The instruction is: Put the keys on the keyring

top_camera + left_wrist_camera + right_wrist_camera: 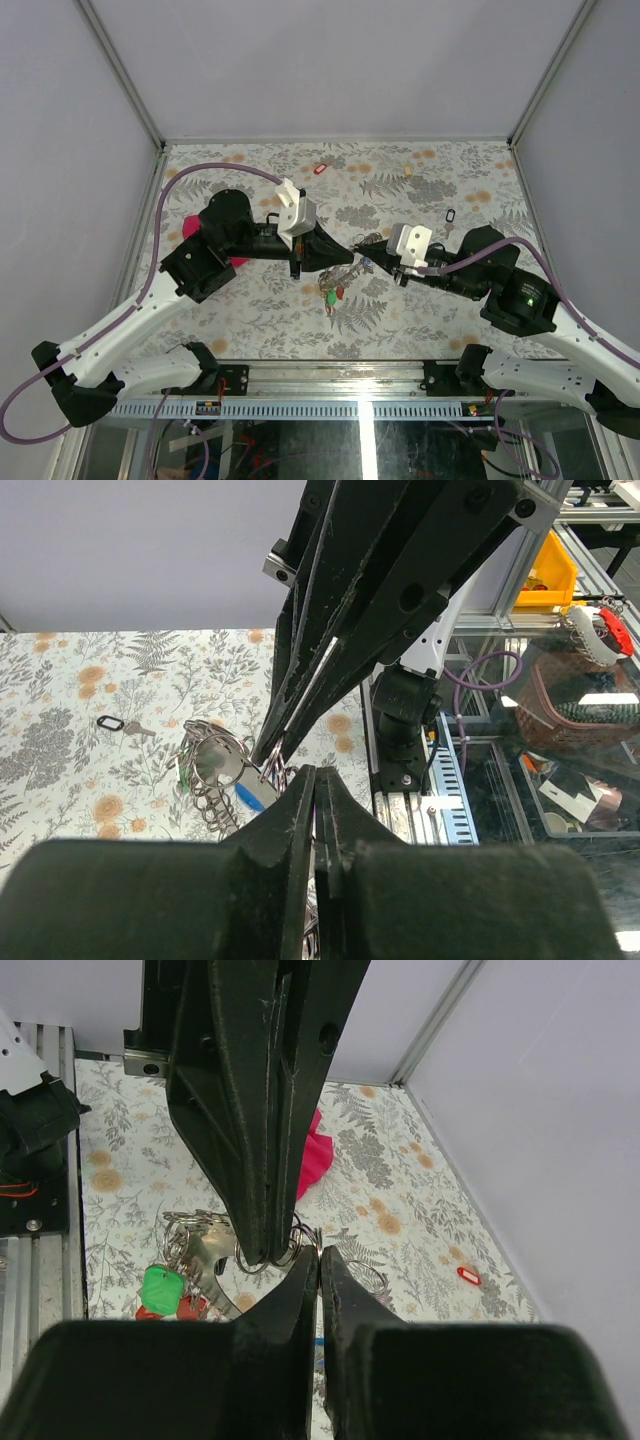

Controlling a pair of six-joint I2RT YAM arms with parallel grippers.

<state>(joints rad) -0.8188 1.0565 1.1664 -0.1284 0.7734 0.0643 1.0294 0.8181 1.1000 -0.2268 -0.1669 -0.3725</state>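
A table (260, 320) covered in a fern-and-flower print is seen, boxed in by plain grey walls (330, 60). At its middle the left gripper (315, 780) and the right gripper (320, 1258) are brought tip to tip. Both pairs of jaws are pressed together with no gap to be seen. Thin wire loops lie right at the tips, but whether any wire is pinched cannot be told.

The keyring (335, 285) is found just beside the tips, on their near side, as a tangle of grey loops with green, red and blue tags bunched on it. In the overhead view it is strung from the tips toward the table's near edge, so its long axis is judged to run that way. The keys (205, 1250) on it point in mixed directions.

The ring is judged light, stiff, springy and slippery. It is best taken on bare wire, and each loose key by its flat head, with the hole left free.

Farther out, loose keys are not yet threaded. A red-tagged key (320, 168) and a cream-tagged key (408, 170) lie near the far edge. A black-tagged key (449, 215) lies to the right, its blade turned roughly toward the bunch. A magenta cloth (192, 226) is partly covered by the left arm.
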